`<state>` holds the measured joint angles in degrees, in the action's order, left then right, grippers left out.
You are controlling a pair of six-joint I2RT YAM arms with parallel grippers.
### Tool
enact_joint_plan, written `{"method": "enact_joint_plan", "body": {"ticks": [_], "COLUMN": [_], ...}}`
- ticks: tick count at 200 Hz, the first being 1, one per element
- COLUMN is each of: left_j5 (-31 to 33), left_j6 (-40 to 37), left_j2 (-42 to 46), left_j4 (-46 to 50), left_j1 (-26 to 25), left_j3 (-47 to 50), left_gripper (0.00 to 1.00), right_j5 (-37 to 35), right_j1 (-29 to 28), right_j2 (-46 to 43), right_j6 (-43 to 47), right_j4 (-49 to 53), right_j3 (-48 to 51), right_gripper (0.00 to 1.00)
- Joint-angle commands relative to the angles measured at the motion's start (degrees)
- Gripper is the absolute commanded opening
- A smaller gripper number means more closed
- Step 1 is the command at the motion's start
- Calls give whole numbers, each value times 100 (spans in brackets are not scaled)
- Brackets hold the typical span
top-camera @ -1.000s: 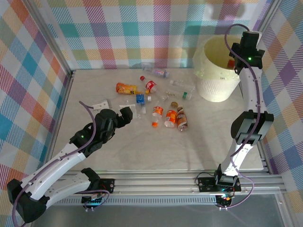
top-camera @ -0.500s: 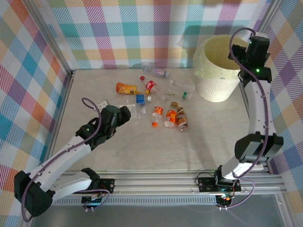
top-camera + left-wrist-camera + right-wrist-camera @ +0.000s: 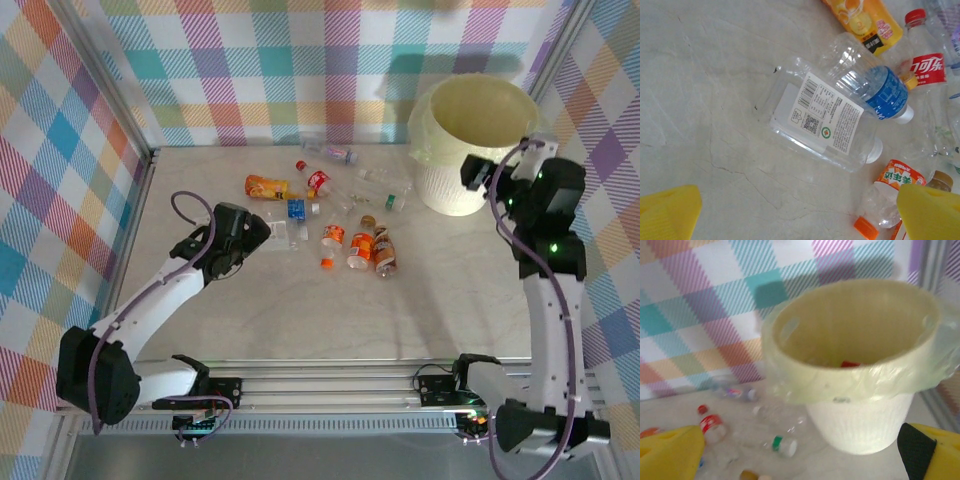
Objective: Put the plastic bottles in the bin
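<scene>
Several plastic bottles (image 3: 345, 215) lie scattered mid-table. My left gripper (image 3: 263, 234) hovers open over a clear flat bottle (image 3: 820, 120) with a white label, its yellow fingertips (image 3: 667, 212) empty. Beside that bottle are a blue-labelled bottle (image 3: 877, 87), an orange one (image 3: 865, 20) and a red-labelled one (image 3: 927, 62). The bin (image 3: 440, 185) stands at the back right. My right gripper (image 3: 478, 177) is open and empty at the bin's right side, facing it. In the right wrist view the bin (image 3: 860, 412) has something red (image 3: 850, 363) inside.
An orange-capped crushed bottle (image 3: 885, 197) lies near my left gripper's right finger. A green-capped clear bottle (image 3: 782, 445) lies just left of the bin. Checked cloth walls and a metal frame enclose the table (image 3: 300, 320). Bare table lies in front of the bottles.
My right arm has drawn back from above the bin and moved beside it, with nothing in its jaws now. My left gripper has moved lower over the clear flat bottle.
</scene>
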<state>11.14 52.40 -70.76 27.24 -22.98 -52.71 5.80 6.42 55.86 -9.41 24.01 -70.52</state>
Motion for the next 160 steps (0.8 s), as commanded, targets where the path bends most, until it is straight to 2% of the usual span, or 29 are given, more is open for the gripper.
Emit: {"method": "enact_joint_plan", "body": {"ticks": [1,28,58,83,126,160], "left_j5": [-472,-883,-1044,-992,-975,-972], "left_j6": [34,44,126,130,141,138], "left_j2": [-274,-688,-851,-825,-804,-837], "left_j4": [-40,-254,-403,-363,-240,-171], "left_j1": [83,83,66,52,44,39], "left_j3": [-317,-439,-438,-435,-411,-389], "left_gripper": [100,100,100,100,100,100], "right_j5": [1109,1867,2277,1815,878,830], "right_j1": [-16,-13,-137,-572,-1454,-1847], "right_j2": [-455,-592,-261,7,768,1589], "right_j6": [-650,-1729,-2097,-2077,-1771,-1562], "right_j4": [-330,-646,-608,-487,-102,-26], "right_j3": [732,1646,2350,2727,2763,2538], "right_gripper": [100,100,100,100,100,88]}}
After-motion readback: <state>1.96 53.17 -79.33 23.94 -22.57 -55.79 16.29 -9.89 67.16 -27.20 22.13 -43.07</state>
